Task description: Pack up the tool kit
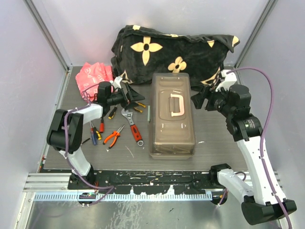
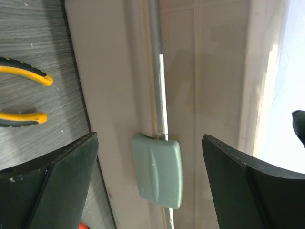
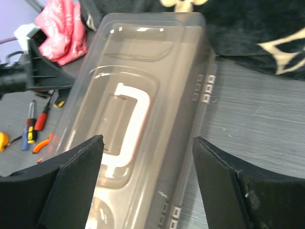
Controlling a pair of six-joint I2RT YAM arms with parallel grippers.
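The translucent grey-brown toolbox stands closed mid-table with its cream handle on the lid. My left gripper is open beside the box's left wall, and the left wrist view shows the pale green latch between its jaws, untouched. My right gripper is open at the box's right edge; in the right wrist view the lid lies under the jaws. Left of the box lie orange-handled pliers, a wrench and screwdrivers. No tape measure can be made out for certain.
A black flower-patterned blanket is heaped behind the box. A pink-red bag lies at the back left. Yellow-handled pliers lie by the box's left wall. Grey walls close in both sides.
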